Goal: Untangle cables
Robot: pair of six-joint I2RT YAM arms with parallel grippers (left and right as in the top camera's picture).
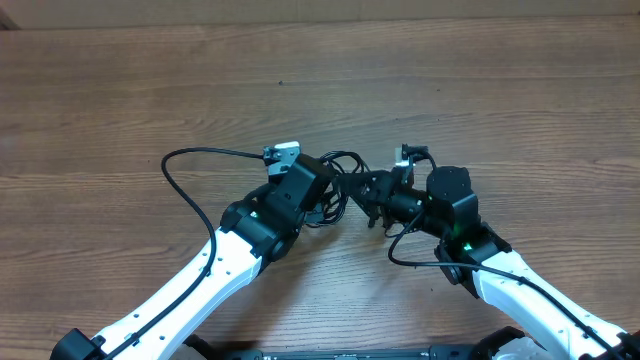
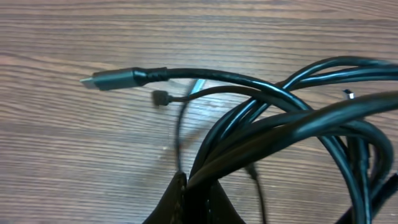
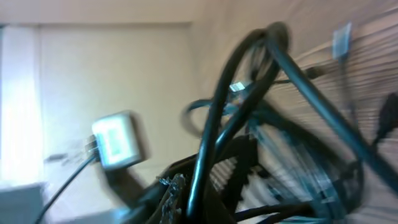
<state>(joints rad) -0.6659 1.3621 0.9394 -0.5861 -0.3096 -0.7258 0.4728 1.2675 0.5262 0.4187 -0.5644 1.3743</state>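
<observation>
The cables (image 1: 345,160) are a bunch of thin black cords looped together at mid-table, between my two grippers. My left gripper (image 1: 338,188) is shut on the bunch from the left. In the left wrist view its fingertips (image 2: 181,186) pinch several cords (image 2: 280,118). A silver plug end (image 2: 106,79) and a small black plug (image 2: 160,98) hang free above the wood. My right gripper (image 1: 372,200) meets the bunch from the right. The right wrist view is blurred, but a black cord (image 3: 208,143) runs between the shut fingers (image 3: 177,190).
The wooden table (image 1: 320,80) stretches around the arms. A thicker black arm cable (image 1: 180,175) loops out left of the left arm. Another arm cable (image 1: 400,250) curls beside the right arm. A small white box (image 3: 118,140) shows blurred in the right wrist view.
</observation>
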